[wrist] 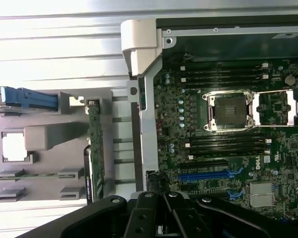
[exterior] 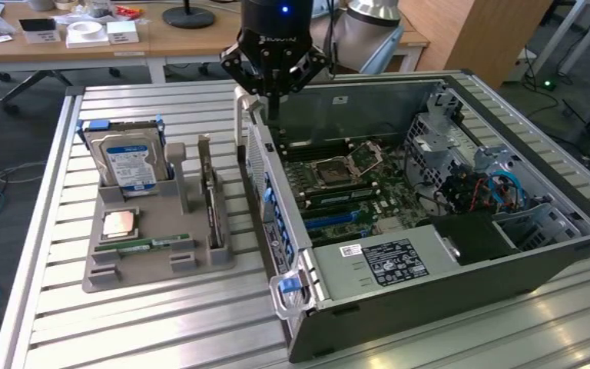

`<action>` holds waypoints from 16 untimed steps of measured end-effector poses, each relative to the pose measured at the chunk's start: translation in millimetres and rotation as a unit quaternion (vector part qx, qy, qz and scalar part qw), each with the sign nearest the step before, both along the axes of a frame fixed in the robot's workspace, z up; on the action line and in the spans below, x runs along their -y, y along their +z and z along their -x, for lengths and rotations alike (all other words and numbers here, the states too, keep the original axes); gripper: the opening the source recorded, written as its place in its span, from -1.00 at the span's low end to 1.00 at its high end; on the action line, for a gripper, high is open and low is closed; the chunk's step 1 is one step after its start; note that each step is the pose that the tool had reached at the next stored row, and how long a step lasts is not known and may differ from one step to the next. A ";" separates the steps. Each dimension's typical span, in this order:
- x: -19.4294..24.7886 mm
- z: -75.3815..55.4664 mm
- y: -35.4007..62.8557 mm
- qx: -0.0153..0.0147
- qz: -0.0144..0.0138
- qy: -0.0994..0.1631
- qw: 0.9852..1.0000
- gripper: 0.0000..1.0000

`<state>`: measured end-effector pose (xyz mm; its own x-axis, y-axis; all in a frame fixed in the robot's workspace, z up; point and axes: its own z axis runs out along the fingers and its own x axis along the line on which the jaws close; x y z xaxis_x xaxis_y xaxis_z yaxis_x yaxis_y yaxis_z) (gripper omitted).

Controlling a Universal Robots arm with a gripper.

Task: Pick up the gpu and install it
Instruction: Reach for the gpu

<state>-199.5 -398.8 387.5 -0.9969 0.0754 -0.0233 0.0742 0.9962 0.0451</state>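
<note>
**Pincer (exterior: 273, 102) shut and empty over the case wall; gpu (exterior: 209, 196) parked in its rack**

Pincer closed on nothing, fingers together, hanging above the side wall of the open computer case (exterior: 398, 296), close to the white latch (exterior: 240, 115). From the wrist, same pincer (wrist: 159, 198) at the frame edge, above the case wall.

Gpu (wrist: 95, 148) not yet lifted. Standing on its long edge in a slot of the grey holder (exterior: 136, 278) on the slatted worktop (exterior: 151, 330). To the exterior view's left of the case, between the upright hard drive (exterior: 131, 161) and the case wall, near the wall but apart from it.

Long axis level, running roughly parallel to that wall, flat faces turned sideways. Bracket end not clear enough to call.

Likely reasons for the layout: card held on edge to leave its top edge free for a grasp from above. Case laid on its side with the panel off, turning the motherboard (exterior: 346, 184) and its blue slot (exterior: 334, 221) upward for reach from overhead.
</note>
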 end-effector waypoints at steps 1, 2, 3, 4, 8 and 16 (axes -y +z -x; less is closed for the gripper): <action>0.0 1.4 0.0 0.000 0.000 0.000 1.000 -0.79; 0.0 2.9 -0.1 0.000 0.000 0.000 1.000 -0.79; 0.0 4.4 -0.1 0.000 0.000 0.000 1.000 -0.79; 0.0 6.1 -0.1 0.000 0.000 0.000 1.000 -0.79; 0.0 11.9 -0.3 0.000 0.000 0.000 1.000 -0.79; 0.0 23.9 -0.5 0.000 0.000 0.000 1.000 -0.79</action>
<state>-223.5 -398.9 387.0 -0.9969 0.0753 -0.0233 0.0741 0.9962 0.0450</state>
